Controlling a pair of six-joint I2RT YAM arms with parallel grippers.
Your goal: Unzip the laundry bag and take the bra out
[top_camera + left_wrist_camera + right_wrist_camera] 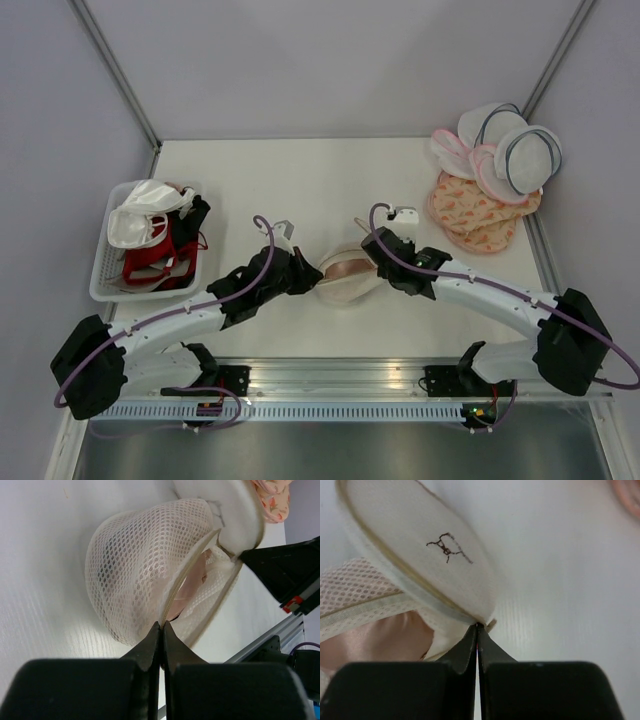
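Observation:
The cream mesh laundry bag (345, 277) lies at the table's middle, between my two grippers, and it gapes open. In the left wrist view the bag (135, 575) shows its zip edge and a strip of the dusty pink bra (192, 582) inside. My left gripper (161, 626) is shut on the bag's zip edge. In the right wrist view the bag's lid (420, 555) with the small dark bra drawing stands tilted up, and pink bra (375, 645) shows below it. My right gripper (477, 626) is shut on the lid's rim. The grippers also show in the top view, left (303, 277) and right (378, 252).
A white basket (103, 270) at the left holds a white bra (140, 215) and a red bra (155, 265). White domed bags with pink trim (510, 145) and pink patterned flat bags (480, 215) lie at the back right.

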